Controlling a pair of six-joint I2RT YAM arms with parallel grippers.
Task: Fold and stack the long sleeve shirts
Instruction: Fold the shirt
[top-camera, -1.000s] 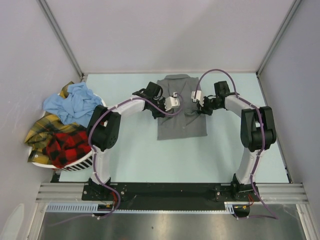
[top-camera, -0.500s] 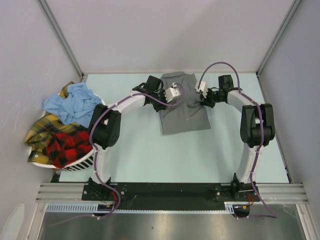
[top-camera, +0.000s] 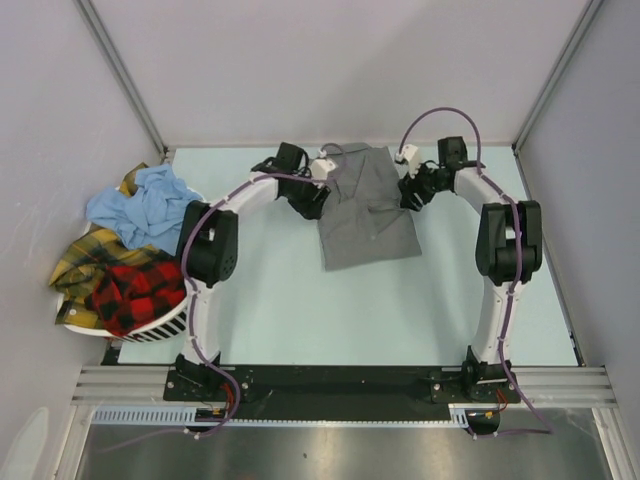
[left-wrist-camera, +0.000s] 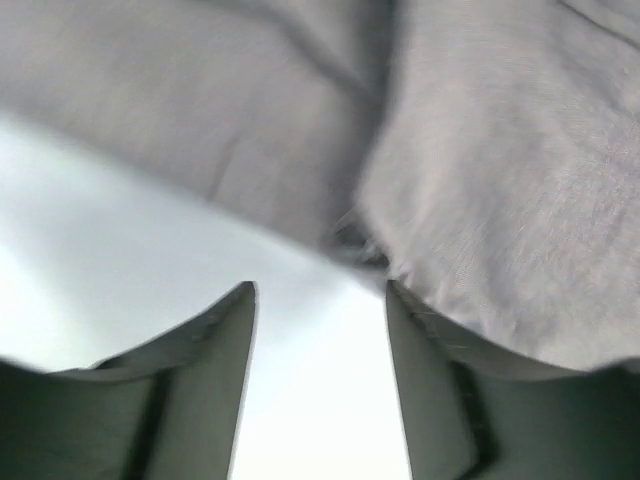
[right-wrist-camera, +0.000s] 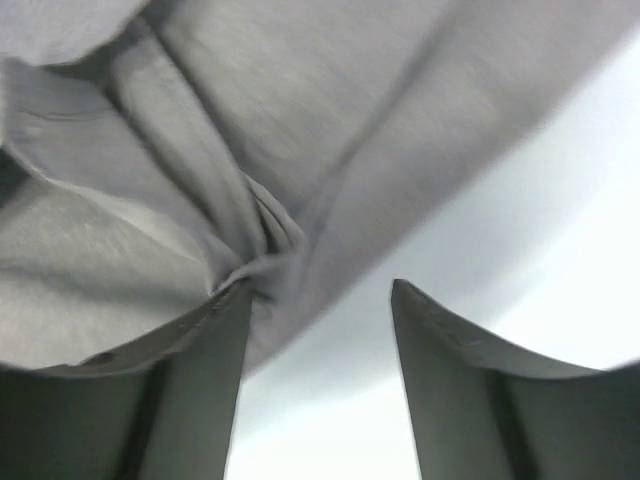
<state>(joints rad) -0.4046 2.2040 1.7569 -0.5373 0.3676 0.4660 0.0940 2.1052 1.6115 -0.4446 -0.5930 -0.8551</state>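
Note:
A folded plain grey long sleeve shirt (top-camera: 368, 208) lies on the pale table near the back, slightly skewed. My left gripper (top-camera: 322, 192) is at its upper left edge, open, with only table between the fingers (left-wrist-camera: 215, 340) and the grey cloth (left-wrist-camera: 500, 180) just ahead. My right gripper (top-camera: 408, 192) is at the shirt's upper right edge, open, its left finger (right-wrist-camera: 215, 340) touching a bunched fold of the grey cloth (right-wrist-camera: 250, 150). More long sleeve shirts are heaped at the left: light blue (top-camera: 140, 205), yellow plaid (top-camera: 85, 255), red-and-black plaid (top-camera: 135, 285).
A white slotted basket (top-camera: 160, 328) under the heap sits at the table's left edge. Grey walls enclose the table on three sides. The arm bases stand on a black rail (top-camera: 340, 380) at the near edge.
Both grippers have opened and let go of the grey shirt. They carried it toward the back of the table and now sit apart at its side edges.

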